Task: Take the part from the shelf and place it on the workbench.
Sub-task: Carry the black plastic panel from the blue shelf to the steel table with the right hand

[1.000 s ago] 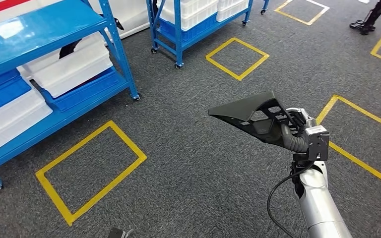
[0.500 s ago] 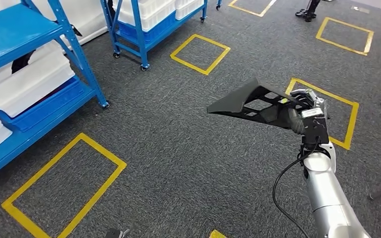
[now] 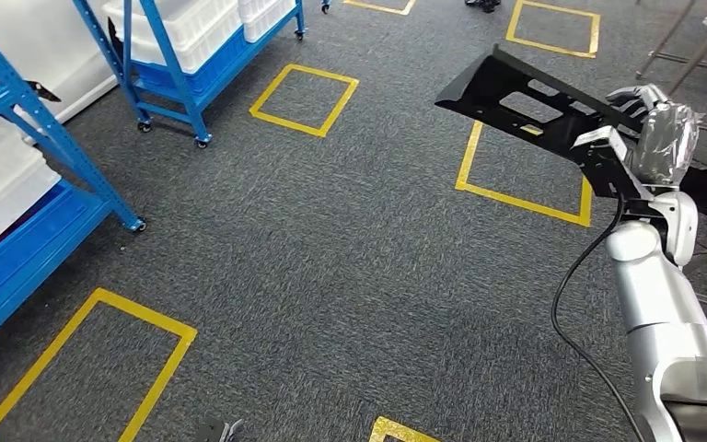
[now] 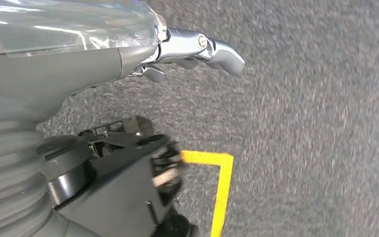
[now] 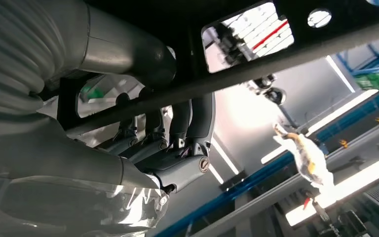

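Inspector: Part, black flat plastic panel with cut-out windows [image 3: 534, 101], sits at two o'clock in the head view, carried clear of the floor and tilted, its far corner reaching toward twelve.

Clerk: Who holds it?

Inspector: Right hand [image 3: 655, 138], clamped on it. In the right wrist view the dark fingers [image 5: 192, 123] curl around a crossbar of the frame, thumb on the other side. I judge a bar hold suits a thin, stiff sheet with few thick edges.

Clerk: The other hand?

Inspector: Left hand [image 4: 197, 49] hangs over the grey short-pile carpet [image 3: 331, 258], nothing in it; whether its fingers are spread or curled, I cannot tell.

Clerk: Surroundings?

Inspector: Yellow tape squares [image 3: 304, 97] on the carpet; blue steel shelving with white plastic bins [image 3: 179, 46] at eleven o'clock. No workbench identified; placing not yet done.
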